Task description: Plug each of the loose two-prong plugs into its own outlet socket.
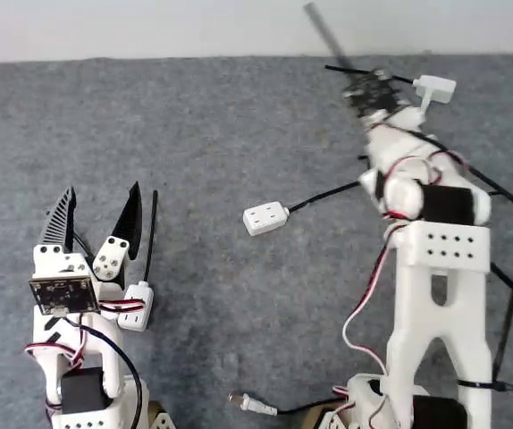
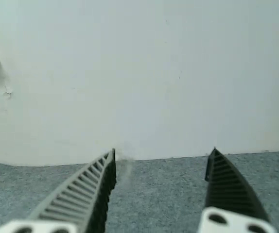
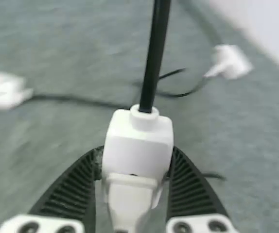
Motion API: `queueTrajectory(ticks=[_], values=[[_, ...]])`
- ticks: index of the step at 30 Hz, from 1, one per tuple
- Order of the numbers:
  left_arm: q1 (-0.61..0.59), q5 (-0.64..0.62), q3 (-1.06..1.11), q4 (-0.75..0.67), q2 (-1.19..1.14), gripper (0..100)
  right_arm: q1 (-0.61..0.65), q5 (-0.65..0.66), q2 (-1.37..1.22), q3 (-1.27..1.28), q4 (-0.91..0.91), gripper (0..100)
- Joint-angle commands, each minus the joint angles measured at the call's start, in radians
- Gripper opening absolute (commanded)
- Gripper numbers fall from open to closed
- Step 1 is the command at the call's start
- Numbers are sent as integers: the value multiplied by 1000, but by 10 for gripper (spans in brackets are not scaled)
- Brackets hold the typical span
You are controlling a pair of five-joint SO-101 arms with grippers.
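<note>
My right gripper [image 3: 135, 158] is shut on a white outlet socket [image 3: 137, 133], whose black cord [image 3: 154, 53] runs straight out from it. In the high view this gripper [image 1: 371, 91] is at the far right of the carpet, with the cord [image 1: 326, 36] sticking up toward the wall. A white outlet socket [image 1: 265, 217] [image 3: 1, 92] lies mid-table, also seen from the right wrist. Another white outlet socket lies just beyond the right gripper. My left gripper [image 1: 96, 214] [image 2: 161, 170] stands open at the near left, nothing between its fingers.
A white corded block [image 1: 137, 306] lies beside the left arm, its cord [image 1: 152, 234] running away from the arm. A small plug [image 1: 252, 404] rests at the near edge by the right arm's base. Grey carpet [image 1: 221, 134] ends at a white wall [image 2: 139, 73].
</note>
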State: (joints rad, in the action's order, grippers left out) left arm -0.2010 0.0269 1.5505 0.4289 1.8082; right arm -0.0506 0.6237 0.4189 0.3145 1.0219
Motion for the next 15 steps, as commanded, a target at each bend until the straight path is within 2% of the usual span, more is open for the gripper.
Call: queueTrajectory(ticks=[1,7,11,15], values=[[6,9,-7,-32,9,297,-99,20,-51,28,-364,9],[6,9,-5,-32,9,297,-168,17,-371,-149,-618,8],[6,9,-5,-32,9,297,-200,15,-685,-465,-608,8],[8,9,-5,-32,9,297,-222,14,-1046,-908,-521,8]])
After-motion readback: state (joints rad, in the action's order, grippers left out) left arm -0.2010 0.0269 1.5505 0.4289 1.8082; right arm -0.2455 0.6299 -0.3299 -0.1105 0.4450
